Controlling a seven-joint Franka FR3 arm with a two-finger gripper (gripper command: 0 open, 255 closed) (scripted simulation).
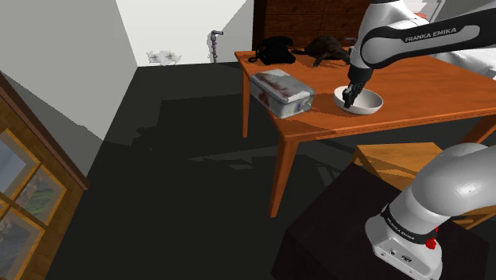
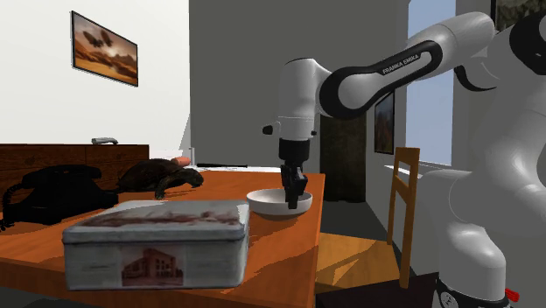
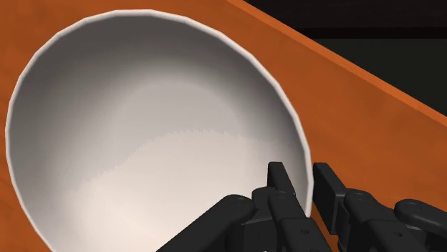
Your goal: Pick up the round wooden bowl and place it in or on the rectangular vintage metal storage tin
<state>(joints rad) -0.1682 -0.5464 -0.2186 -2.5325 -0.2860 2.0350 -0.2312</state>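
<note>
A round white bowl [image 1: 369, 104] [image 2: 265, 202] [image 3: 143, 143] rests on the orange wooden table [image 1: 413, 115] [image 2: 293, 249], near its edge. My black gripper [image 1: 350, 96] [image 2: 295, 194] [image 3: 306, 179] comes straight down on the bowl's rim. One finger sits inside the bowl, the other outside, and they clasp the rim between them. The rectangular grey tin [image 1: 280, 90] [image 2: 157, 241], lid closed with a faded picture on its side, stands on the same table toward the shoulder view's left of the bowl, a short gap away.
A black telephone [image 1: 274, 50] [image 2: 48, 192] and a dark animal figure [image 1: 326, 48] [image 2: 162, 175] sit at the table's far side. A wooden chair [image 2: 404, 210] [image 1: 397, 155] stands between the table and my stand. Dark floor lies below the table's edge.
</note>
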